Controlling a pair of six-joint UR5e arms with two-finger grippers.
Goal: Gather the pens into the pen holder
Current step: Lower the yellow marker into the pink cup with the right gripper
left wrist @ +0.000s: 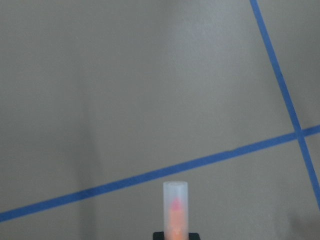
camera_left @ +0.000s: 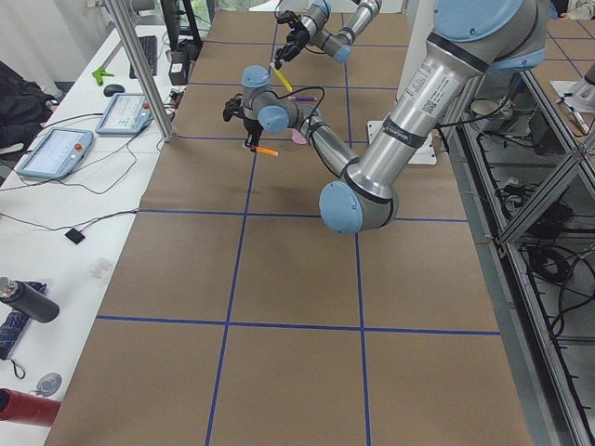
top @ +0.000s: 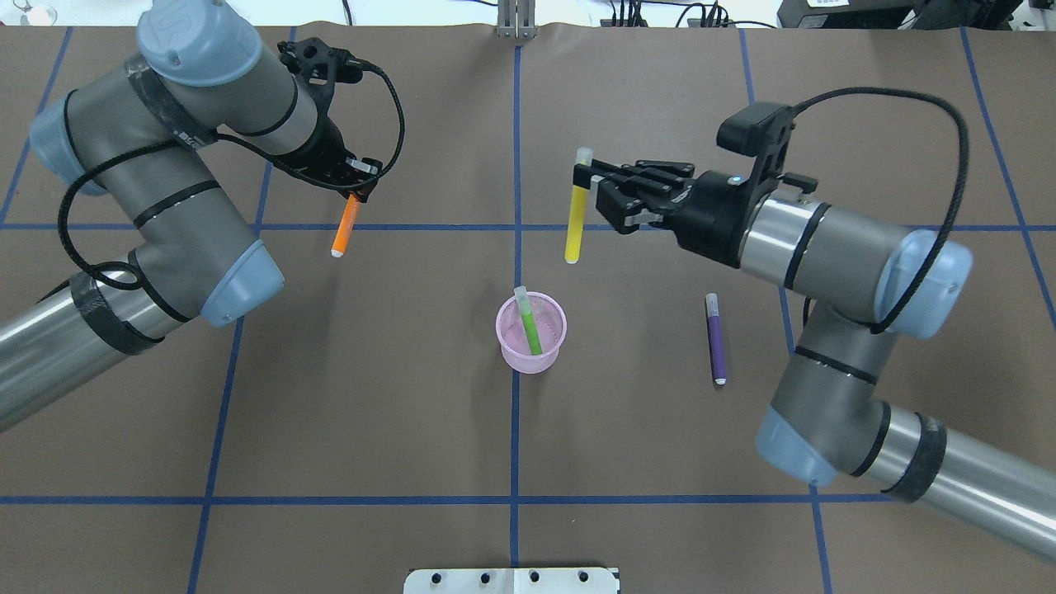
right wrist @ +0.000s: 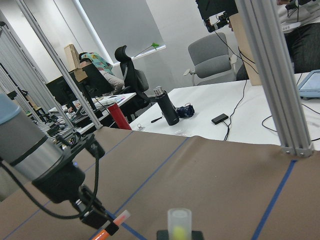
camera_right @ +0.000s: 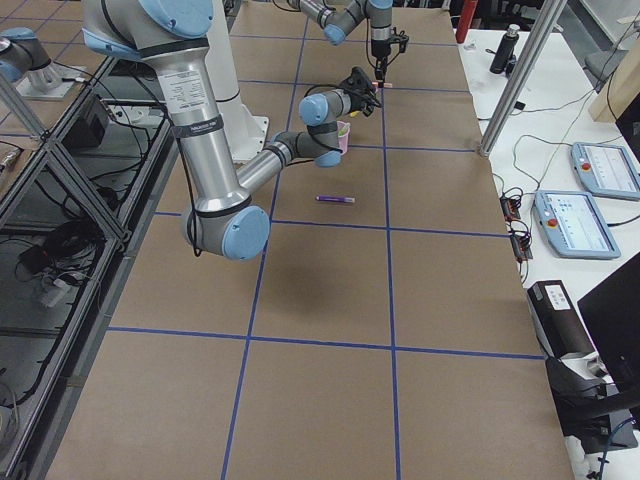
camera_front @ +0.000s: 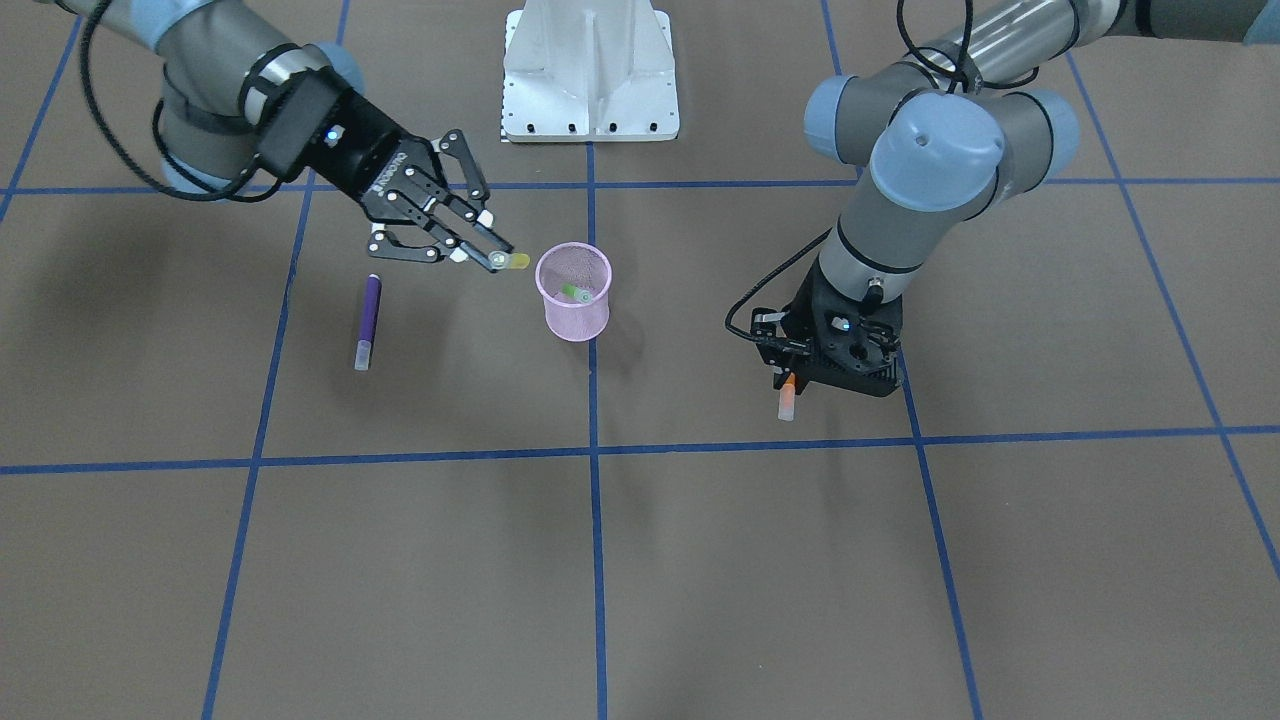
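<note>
The yellow pen point(right wrist: 179, 220) hangs near upright, pinched in the closed right claw point(camera_front: 497, 258); the pen holder point(camera_front: 577, 320) stands just ahead of it and lower. The left claw point(top: 356, 188), clamped on the orange pen point(top: 344, 227), is farther off.

One camera sits high behind the robot, looking forward and down on the table point(top: 371, 429); another faces it from the operators' edge, steeply down. Both share the pen holder point(top: 528, 361) at mid-table. Two stand far off at the table's ends, looking along it. The left wrist camera looks close down at the table; the right looks low toward the left end.
</note>
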